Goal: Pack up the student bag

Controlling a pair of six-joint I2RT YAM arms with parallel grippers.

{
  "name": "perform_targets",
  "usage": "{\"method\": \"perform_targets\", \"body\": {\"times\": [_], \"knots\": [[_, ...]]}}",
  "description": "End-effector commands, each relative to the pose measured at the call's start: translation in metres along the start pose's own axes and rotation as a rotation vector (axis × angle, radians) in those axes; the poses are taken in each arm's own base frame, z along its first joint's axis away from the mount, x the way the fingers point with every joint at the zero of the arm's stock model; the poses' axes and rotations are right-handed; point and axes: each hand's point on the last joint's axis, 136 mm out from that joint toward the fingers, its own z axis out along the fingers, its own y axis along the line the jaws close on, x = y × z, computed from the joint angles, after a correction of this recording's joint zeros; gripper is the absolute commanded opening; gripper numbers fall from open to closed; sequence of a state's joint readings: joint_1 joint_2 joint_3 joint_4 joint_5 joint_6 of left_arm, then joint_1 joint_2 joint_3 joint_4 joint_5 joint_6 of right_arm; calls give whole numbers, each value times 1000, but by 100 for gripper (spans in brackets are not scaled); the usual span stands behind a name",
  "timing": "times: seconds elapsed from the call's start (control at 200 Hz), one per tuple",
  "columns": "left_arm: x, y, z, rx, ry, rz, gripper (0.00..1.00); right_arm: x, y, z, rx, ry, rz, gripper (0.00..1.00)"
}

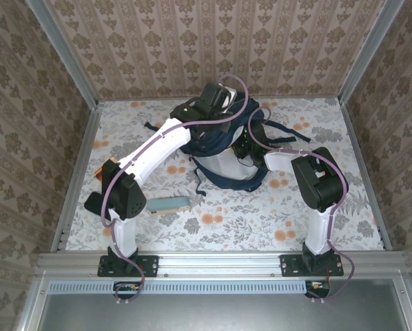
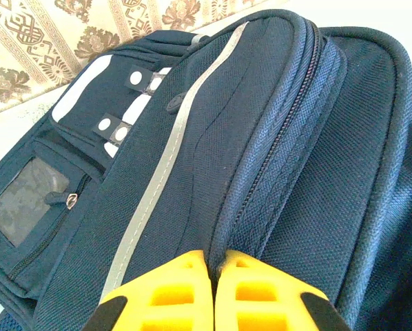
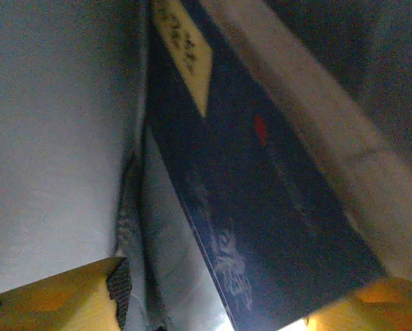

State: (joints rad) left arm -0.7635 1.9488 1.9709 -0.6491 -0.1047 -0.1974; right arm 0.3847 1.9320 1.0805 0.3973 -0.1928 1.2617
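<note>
The student bag (image 1: 223, 162), a big navy backpack with pale stripes, stands at the back middle of the table. My left gripper (image 2: 215, 258) is at its top (image 1: 216, 96), its yellow fingers shut on a fold of fabric beside the zip (image 2: 289, 124). My right gripper (image 3: 240, 303) reaches inside the bag, where it is dim. Its two yellow fingers (image 3: 68, 300) stand wide apart. A flat navy booklet (image 3: 261, 200) with a yellow label and a red mark lies between them against the pale lining (image 3: 47, 138), its lower corner close to the right finger.
A flat teal item (image 1: 168, 205) with a wooden edge lies on the flowered table (image 1: 247, 221) near my left arm's base. A small orange thing (image 1: 98, 170) sits by the left rail. Dark straps (image 1: 204, 185) trail from the bag towards the front. Patterned walls close in three sides.
</note>
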Motion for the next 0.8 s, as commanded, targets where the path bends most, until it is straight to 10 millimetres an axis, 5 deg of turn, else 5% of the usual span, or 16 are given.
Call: {"method": "perform_targets", "body": {"times": [0.0, 0.275, 0.455, 0.63, 0.795], "knots": [[-60, 3, -56, 47, -204, -76, 0, 10, 6, -27, 18, 32, 13, 66], [-51, 11, -42, 62, -178, -101, 0, 18, -6, -77, 24, 14, 133, 39], [-33, 11, -20, 79, -120, -95, 3, 18, -26, -115, 87, -36, 139, 34], [-1, 27, -10, 67, -30, -182, 42, 5, -57, -170, 231, -137, 50, 42], [35, 68, -22, -19, 8, -296, 68, -7, -89, -215, 416, -197, -84, 59]]}}
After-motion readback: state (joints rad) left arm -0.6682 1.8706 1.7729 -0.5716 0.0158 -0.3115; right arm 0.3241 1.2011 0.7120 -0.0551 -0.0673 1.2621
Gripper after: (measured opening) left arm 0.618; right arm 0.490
